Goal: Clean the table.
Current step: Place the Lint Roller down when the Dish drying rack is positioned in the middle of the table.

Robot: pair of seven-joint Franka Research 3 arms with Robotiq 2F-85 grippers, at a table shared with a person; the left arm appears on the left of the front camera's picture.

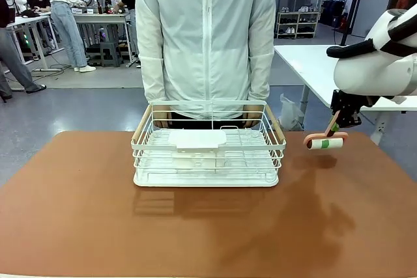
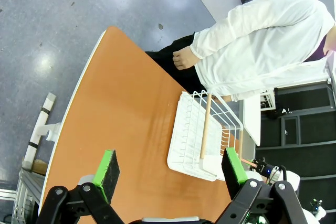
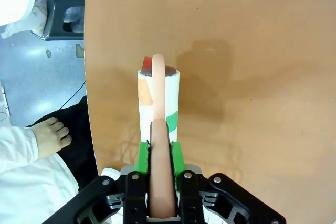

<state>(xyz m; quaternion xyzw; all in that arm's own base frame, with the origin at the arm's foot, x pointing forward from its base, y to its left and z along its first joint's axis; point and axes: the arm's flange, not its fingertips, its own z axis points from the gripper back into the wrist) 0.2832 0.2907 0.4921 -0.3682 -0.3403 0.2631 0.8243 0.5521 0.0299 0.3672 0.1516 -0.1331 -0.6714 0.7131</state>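
Note:
The reddish-brown table [image 1: 195,226] spreads across the front view. Above its far right part my right gripper [image 1: 336,124] is shut on the peach handle of a lint roller [image 1: 325,142], whose white roll with a green band hangs just over the tabletop. In the right wrist view the green pads of my right gripper [image 3: 159,153] clamp the handle, and the lint roller [image 3: 158,98] points ahead over the table [image 3: 252,77]. My left gripper [image 2: 170,169] is open and holds nothing, high above the table [image 2: 121,114].
A white wire basket [image 1: 208,154] with a white tray in it stands at the table's far middle. A person in a white jacket [image 1: 206,37] stands behind it, hands near the basket rim. A white-topped table [image 1: 313,63] stands at the far right.

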